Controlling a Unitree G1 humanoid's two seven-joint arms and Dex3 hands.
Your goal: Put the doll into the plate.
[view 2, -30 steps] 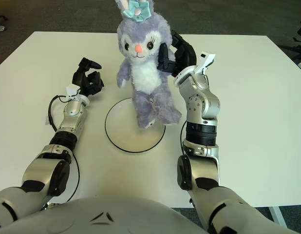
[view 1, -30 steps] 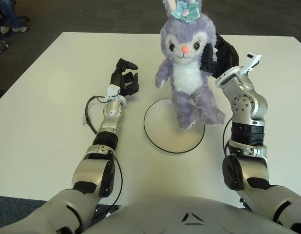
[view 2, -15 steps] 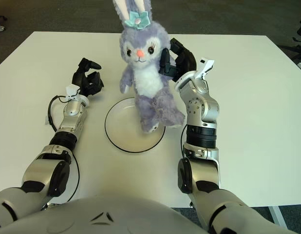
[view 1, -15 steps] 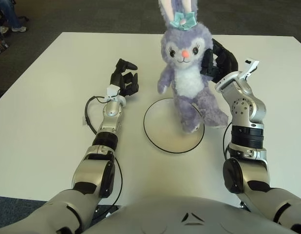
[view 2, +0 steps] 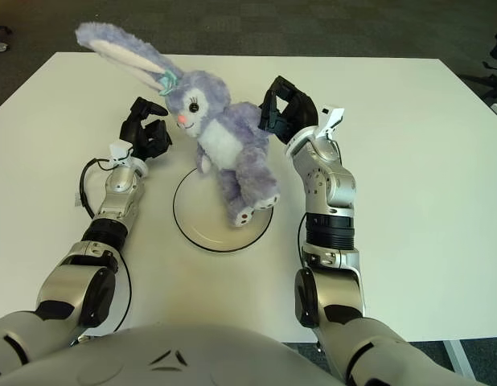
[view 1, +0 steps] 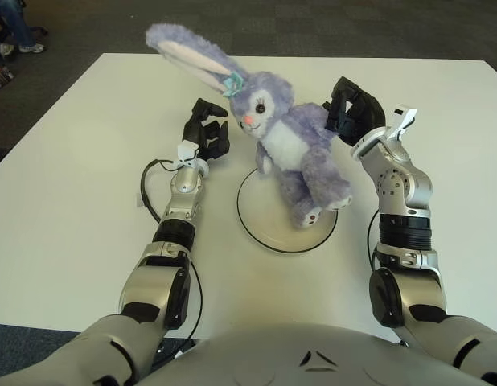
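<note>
White and broad, the surface (view 1: pixel 63 161) carried a round plate (view 1: pixel 264 229) in the left eye view. A purple doll (view 1: pixel 289 145) leaned leftward, feet over the plate's far right rim. Behind it, the right robot hand (view 1: pixel 351 114) had fingers loosely curled beside the doll's back; contact was unclear.

From the right eye view, the left robot hand (view 2: pixel 145 133) showed curled, holding nothing, left of the doll's head.

Purple bunny doll (view 1: pixel 289 149) tilted leftward (feet down) over round white plate (view 1: pixel 269 229).
</note>
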